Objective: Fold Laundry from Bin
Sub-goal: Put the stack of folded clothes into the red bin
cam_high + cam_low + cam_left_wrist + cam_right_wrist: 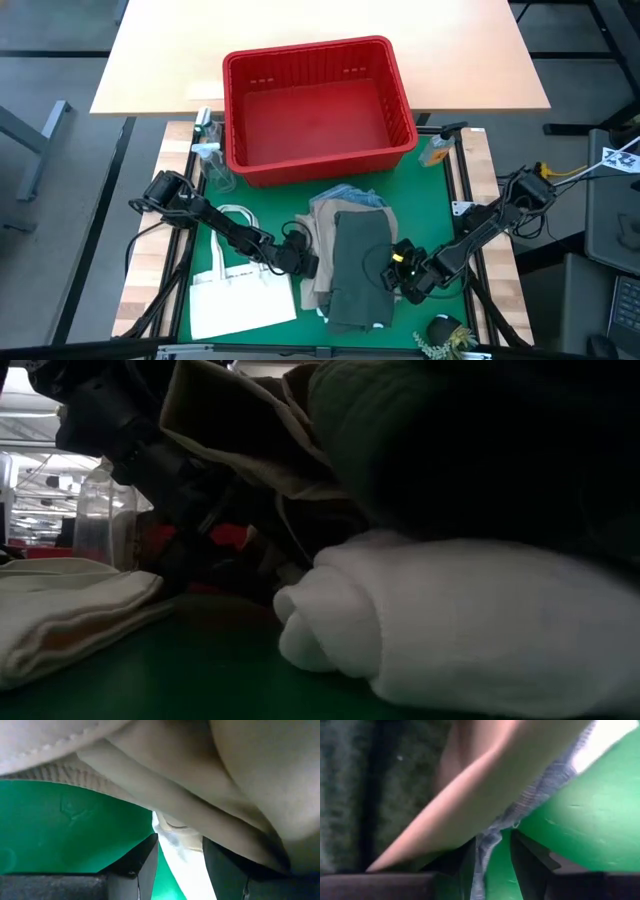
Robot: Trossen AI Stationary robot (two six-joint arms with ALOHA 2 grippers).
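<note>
The left claw [303, 262] sits low on the green mat [260, 195] at the left edge of the laundry stack [348, 262]. In the left wrist view its two fingers [145, 865] stand apart, with a fold of beige garment [200, 795] and a strip of white cloth [172, 845] lying between them; whether they press on the cloth cannot be told.

The right claw [398, 276] sits at the right edge of the same stack. In the right wrist view its fingers [530, 855] stand apart astride a blue-and-white striped hem [490, 845], with a tan layer [485, 800] over it; a firm grip cannot be confirmed.

The stack lies on the mat between the two claws. The dark green garment [358, 270] is on top, the beige garment beneath it, and blue striped cloth [352, 195] shows at the far edge. In the low view a rolled white piece [450, 620] rests at the stack's base.

The red bin [318, 110] stands on the far side of the mat, just beyond the stack. A white tote bag [240, 295] lies flat on the desk beside the left arm. A clear bottle [208, 150] stands at the bin's left corner, and a small spray bottle [437, 150] at its right corner.
</note>
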